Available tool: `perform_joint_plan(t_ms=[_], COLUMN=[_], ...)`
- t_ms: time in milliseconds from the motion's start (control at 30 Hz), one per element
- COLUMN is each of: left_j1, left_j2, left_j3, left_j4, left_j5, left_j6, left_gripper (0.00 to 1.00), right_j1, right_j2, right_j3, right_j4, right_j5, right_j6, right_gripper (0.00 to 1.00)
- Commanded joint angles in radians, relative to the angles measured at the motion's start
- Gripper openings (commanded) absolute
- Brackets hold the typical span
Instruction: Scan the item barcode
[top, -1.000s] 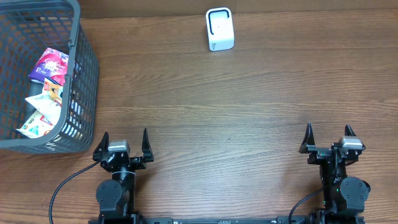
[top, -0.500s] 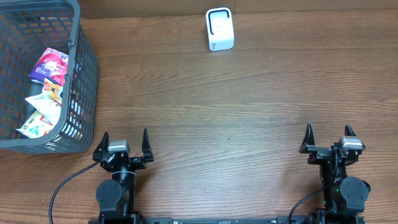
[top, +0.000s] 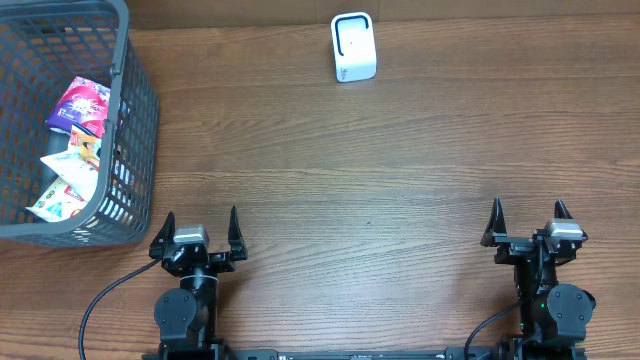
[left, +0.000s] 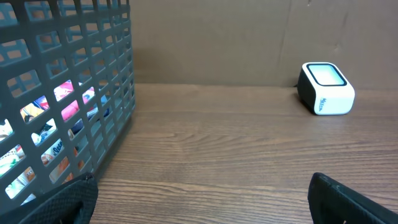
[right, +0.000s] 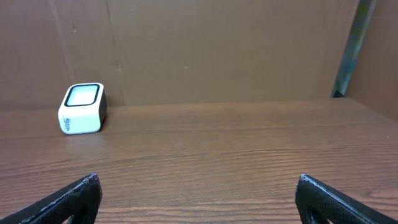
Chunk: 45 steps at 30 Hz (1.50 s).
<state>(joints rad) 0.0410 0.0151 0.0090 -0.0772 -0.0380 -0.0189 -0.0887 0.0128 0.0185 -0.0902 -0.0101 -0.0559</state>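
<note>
The wooden table (top: 400, 150) fills my overhead view. At its far left corner stands a grey mesh basket (top: 140, 165), which reaches well down the left edge. My two arms sit at the near edge, one toward each corner.

My left gripper (top: 201, 214) is held well above the wood, just beside the basket's near right corner, with its jaws spread wide and nothing between them. My right gripper (top: 528, 206) is toward the near right corner, likewise gaping and empty. Both point toward the far edge.

The white barcode scanner (top: 353, 47) stands at the far edge, about the middle, well apart from both grippers. Its dark-framed window faces up.

The items to scan lie inside the basket. A purple snack packet (top: 82, 105) is on the far side of the heap, and white packets with orange print (top: 68, 170) lie nearer the basket's near wall.
</note>
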Motion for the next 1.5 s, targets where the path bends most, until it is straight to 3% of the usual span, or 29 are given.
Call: perform_joint_plan(t_ms=[0, 533, 600, 633, 733, 867, 933, 1000, 1033, 1100, 1133, 1300, 1400, 1467], left_j1=[0.006, 0.006, 0.003, 0.003, 0.003, 0.005, 0.005, 0.005, 0.005, 0.005, 0.004, 0.005, 0.005, 0.005], left_j2=[-0.011, -0.011, -0.011, -0.011, -0.011, -0.011, -0.01, 0.02, 0.085, 0.2, 0.354, 0.674, 0.789, 0.883], left_j3=[-0.004, -0.004, -0.004, -0.004, -0.004, 0.009, 0.057, 0.225, 0.379, 0.555, 0.758, 1.154, 1.283, 1.414], left_j4=[0.002, 0.026, 0.072, 0.127, 0.321, 0.634, 0.645, 0.426, 0.196, -0.013, -0.22, -0.473, -0.485, -0.576], left_j5=[0.005, 0.011, 0.206, 0.375, 0.531, 0.566, 0.532, 0.438, 0.333, 0.301, 0.34, 0.685, 0.708, 0.628], left_j6=[0.019, 0.011, -0.172, -0.338, -0.551, -0.512, -0.453, -0.311, -0.255, -0.187, -0.129, -0.024, 0.0, -0.049], left_gripper=[1.0, 1.0, 1.0, 1.0, 1.0, 1.0, 1.0, 1.0, 1.0, 1.0, 1.0, 1.0, 1.0, 1.0], right_j1=[0.009, 0.009, 0.009, 0.009, 0.009, 0.009, 0.009, 0.009, 0.009, 0.009, 0.009, 0.009, 0.009, 0.009], right_j2=[-0.01, -0.01, -0.01, -0.01, -0.01, -0.01, -0.01, -0.01, -0.01, -0.01, -0.01, -0.01, -0.01, -0.01], right_j3=[-0.01, -0.01, -0.01, -0.01, -0.01, -0.01, -0.01, -0.01, -0.01, -0.01, -0.01, -0.01, -0.01, -0.01], right_j4=[0.006, 0.006, 0.006, 0.006, 0.006, 0.006, 0.006, 0.006, 0.006, 0.006, 0.006, 0.006, 0.006, 0.006], right_j5=[0.009, 0.009, 0.009, 0.009, 0.009, 0.009, 0.009, 0.009, 0.009, 0.009, 0.009, 0.009, 0.009, 0.009], right_j6=[-0.005, -0.005, -0.005, -0.005, -0.005, -0.005, -0.005, -0.005, -0.005, -0.005, -0.005, -0.005, -0.005, -0.005], right_gripper=[1.0, 1.0, 1.0, 1.0, 1.0, 1.0, 1.0, 1.0, 1.0, 1.0, 1.0, 1.0, 1.0, 1.0])
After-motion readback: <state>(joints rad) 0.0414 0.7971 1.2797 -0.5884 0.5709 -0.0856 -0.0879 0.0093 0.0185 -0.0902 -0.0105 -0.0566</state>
